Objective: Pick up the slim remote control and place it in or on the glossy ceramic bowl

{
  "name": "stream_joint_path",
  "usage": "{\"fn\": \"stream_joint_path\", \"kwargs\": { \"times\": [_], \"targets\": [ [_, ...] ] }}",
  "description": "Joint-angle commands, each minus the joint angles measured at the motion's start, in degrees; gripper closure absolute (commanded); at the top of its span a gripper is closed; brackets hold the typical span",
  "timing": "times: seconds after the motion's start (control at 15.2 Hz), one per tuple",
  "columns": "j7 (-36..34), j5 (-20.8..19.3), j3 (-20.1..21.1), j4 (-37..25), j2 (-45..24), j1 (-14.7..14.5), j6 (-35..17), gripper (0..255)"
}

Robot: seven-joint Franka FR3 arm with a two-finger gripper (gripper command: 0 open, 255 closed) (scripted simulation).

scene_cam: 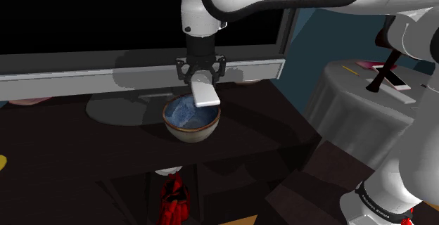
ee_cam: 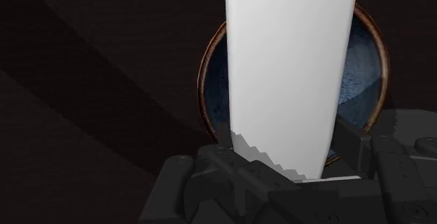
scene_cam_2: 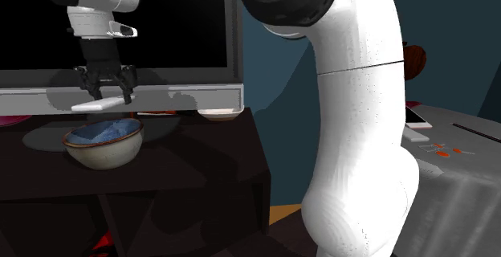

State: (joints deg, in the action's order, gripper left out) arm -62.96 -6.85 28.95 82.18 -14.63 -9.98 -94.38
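You've got the pick done, with the fingers (ee_cam: 238, 180) clamped on the white remote (scene_cam: 205, 95) at mid-frame in the shoulder view, hanging above the blue-lined bowl (scene_cam: 191, 133) on the dark worktop (scene_cam: 84, 153), seemingly not touching it, so only lowering and letting go remain.

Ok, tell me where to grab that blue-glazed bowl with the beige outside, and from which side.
Take the blue-glazed, beige-walled bowl by its rim, straight down from above, one of the jaws inside the wall, one outside. It stands upright and open on the dark table, and looks too wide to span. The black gripper is clamped on the slim white remote, so release that first.
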Motion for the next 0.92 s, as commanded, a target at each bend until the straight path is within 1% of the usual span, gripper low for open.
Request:
{"fn": "stream_joint_path", "kwargs": {
  "times": [0.0,0.07,0.86],
  "targets": [
    [-2.7,-2.6,0.5,-7.1,-5.3,-2.9,2.4,255],
    [-3.4,-3.4,0.5,-9.6,-7.1,-4.1,3.3,255],
    [-3.6,-2.9,0.2,1.4,-5.9,-2.7,-6.6,255]
  ]
}}
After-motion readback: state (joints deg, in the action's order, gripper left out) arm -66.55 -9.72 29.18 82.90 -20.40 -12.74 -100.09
